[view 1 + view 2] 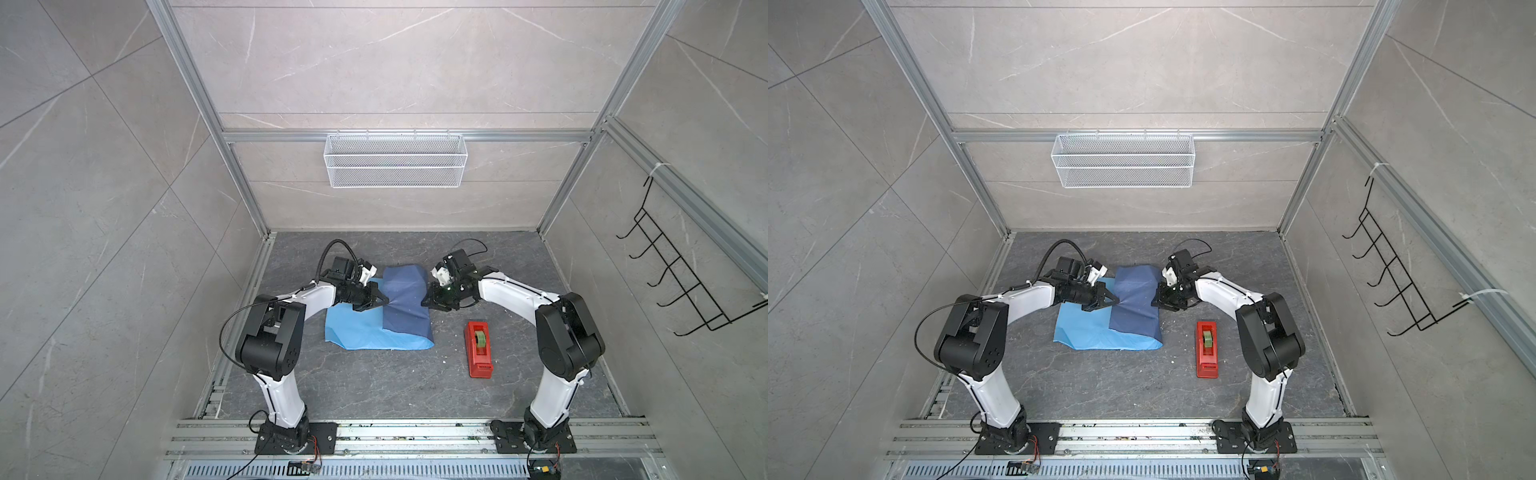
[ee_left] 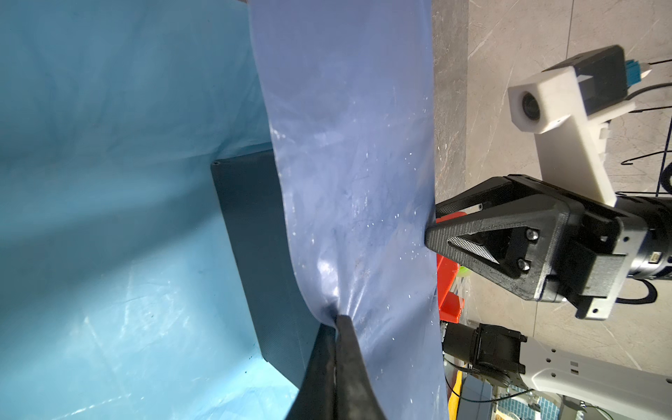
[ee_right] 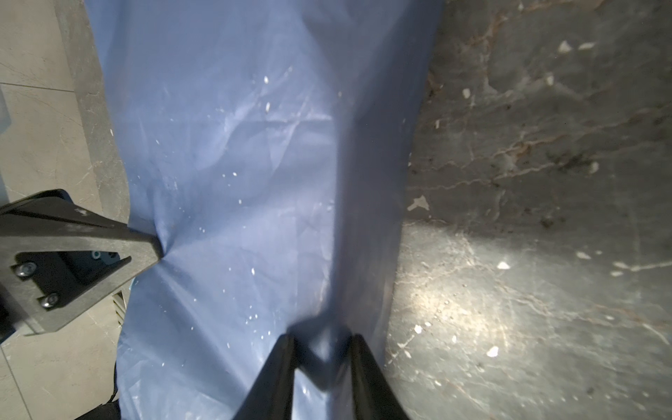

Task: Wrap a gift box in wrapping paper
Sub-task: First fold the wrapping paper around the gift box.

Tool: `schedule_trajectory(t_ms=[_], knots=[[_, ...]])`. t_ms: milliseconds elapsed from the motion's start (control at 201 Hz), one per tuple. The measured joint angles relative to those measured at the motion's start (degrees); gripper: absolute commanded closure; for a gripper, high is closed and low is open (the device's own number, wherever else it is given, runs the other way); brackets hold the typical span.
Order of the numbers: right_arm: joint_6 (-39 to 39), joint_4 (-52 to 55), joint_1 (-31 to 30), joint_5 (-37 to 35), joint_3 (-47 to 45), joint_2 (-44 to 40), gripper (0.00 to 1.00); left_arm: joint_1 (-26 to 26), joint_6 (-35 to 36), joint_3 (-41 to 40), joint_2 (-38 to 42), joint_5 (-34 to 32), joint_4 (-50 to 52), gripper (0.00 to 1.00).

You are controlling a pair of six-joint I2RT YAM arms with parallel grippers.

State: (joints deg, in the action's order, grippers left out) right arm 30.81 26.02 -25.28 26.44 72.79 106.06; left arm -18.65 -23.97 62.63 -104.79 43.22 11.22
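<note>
The wrapping paper [image 1: 405,303] lies mid-table in both top views, with its dark blue face folded over a hump and its light blue face [image 1: 1084,328] flat to the left. Under the fold, the left wrist view shows the dark gift box [image 2: 254,254] standing on the light blue face. My left gripper [image 1: 385,300] is shut on the dark flap's left edge [image 2: 336,320]. My right gripper [image 1: 428,298] is at the hump's right side. Its jaws are a little apart, with a bunched ridge of paper [image 3: 322,338] between them.
A red tape dispenser [image 1: 480,349] lies on the table to the right of the paper, near the right arm. A white wire basket [image 1: 395,160] hangs on the back wall. A black hook rack [image 1: 681,274] hangs on the right wall.
</note>
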Motion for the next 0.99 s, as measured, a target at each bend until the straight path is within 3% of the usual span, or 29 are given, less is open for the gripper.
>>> schedule_trajectory(t_ms=[697,991], knots=[[-0.2,-9.6,0.4,0.6,-7.5,-2.4,0.73,0.0,0.3,1.7,-0.4,-0.2,2.7,1.0],[-0.2,-10.3,0.4,0.4,-8.1,-2.7,0.73,-0.5,1.4,3.2,-0.3,-2.8,5.8,0.78]])
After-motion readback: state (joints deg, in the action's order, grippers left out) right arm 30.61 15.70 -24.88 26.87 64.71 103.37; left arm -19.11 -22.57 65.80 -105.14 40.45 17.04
